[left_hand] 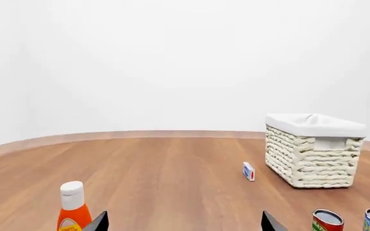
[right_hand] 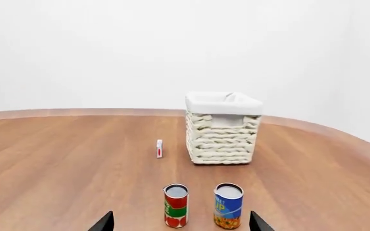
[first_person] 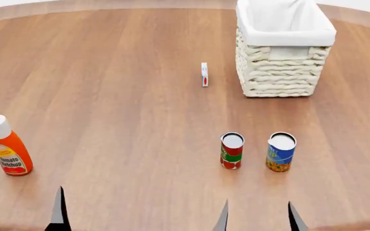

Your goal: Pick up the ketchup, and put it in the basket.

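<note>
The ketchup (first_person: 8, 147), a red-orange squeeze bottle with a white cap, stands upright at the table's near left; it also shows in the left wrist view (left_hand: 73, 207). The cream wicker basket (first_person: 281, 67) with a white liner stands at the far right, also in the left wrist view (left_hand: 313, 156) and the right wrist view (right_hand: 222, 130). My left gripper (first_person: 23, 209) is open and empty, just in front of the ketchup and slightly to its right. My right gripper (first_person: 257, 216) is open and empty, in front of the two cans.
A red-green can (first_person: 232, 150) and a blue-yellow can (first_person: 281, 152) stand side by side at the near right. A small white-and-red flat box (first_person: 204, 74) stands on edge left of the basket. The round wooden table (first_person: 121, 86) has its edge close behind the basket.
</note>
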Tool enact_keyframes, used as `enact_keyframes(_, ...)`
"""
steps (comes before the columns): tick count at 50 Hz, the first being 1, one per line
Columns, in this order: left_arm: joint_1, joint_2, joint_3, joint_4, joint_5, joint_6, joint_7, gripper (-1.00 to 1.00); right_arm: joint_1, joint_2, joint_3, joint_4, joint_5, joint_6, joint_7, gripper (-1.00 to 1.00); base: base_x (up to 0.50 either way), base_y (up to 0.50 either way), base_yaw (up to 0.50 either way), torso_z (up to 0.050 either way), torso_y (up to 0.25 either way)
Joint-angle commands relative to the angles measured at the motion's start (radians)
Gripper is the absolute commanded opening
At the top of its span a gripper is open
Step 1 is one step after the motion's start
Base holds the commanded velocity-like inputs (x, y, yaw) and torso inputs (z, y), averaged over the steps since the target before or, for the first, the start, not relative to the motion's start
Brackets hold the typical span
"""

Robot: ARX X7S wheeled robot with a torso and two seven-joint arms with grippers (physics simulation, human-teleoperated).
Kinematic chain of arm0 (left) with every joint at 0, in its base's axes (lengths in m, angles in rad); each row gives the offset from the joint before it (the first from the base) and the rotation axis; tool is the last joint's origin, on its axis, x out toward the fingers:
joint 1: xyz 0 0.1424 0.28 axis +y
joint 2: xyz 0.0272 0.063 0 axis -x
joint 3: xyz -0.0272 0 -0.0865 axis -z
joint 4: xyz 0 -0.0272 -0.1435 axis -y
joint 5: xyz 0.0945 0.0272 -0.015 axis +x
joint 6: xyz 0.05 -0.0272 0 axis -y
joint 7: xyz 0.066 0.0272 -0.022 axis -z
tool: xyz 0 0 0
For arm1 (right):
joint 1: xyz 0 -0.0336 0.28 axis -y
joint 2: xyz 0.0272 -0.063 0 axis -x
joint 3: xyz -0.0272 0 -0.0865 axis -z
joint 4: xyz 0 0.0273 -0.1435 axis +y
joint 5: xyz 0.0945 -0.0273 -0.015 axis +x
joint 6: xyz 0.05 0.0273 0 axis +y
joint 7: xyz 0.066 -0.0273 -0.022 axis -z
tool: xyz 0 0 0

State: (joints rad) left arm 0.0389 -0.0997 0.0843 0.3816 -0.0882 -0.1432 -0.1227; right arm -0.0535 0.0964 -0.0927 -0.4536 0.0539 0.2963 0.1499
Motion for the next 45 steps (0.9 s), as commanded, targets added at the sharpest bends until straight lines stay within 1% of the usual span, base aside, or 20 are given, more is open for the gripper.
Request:
enact_keyframes(1, 0.035, -0.002, -0.009, 0.127, 0.032, 0.000, -0.010, 1.00, -0.022, -0.001, 0.004, -0.115, -0.021, 0.044, 0.002, 1.00, 0.00, 0.00, 0.00, 0.000, 0.000)
enact_keyframes(5, 0.034, -0.007, -0.010, 0.117, 0.032, 0.011, -0.021, 1.00, -0.026, 0.010, -0.012, -0.124, -0.047, 0.034, 0.018, 1.00, 0.00, 0.00, 0.00, 0.000, 0.000)
enact_keyframes(13, 0.038, -0.021, 0.004, 0.126, 0.036, 0.007, -0.033, 1.00, -0.032, 0.024, -0.019, -0.150, -0.030, 0.027, 0.019, 1.00, 0.05, 0.00, 0.00, 0.000, 0.000)
enact_keyframes(45, 0.033, -0.054, 0.031, 0.115, 0.029, 0.016, -0.074, 1.00, -0.024, 0.050, -0.036, -0.131, 0.003, 0.028, 0.058, 1.00, 0.50, 0.00, 0.00, 0.000, 0.000)
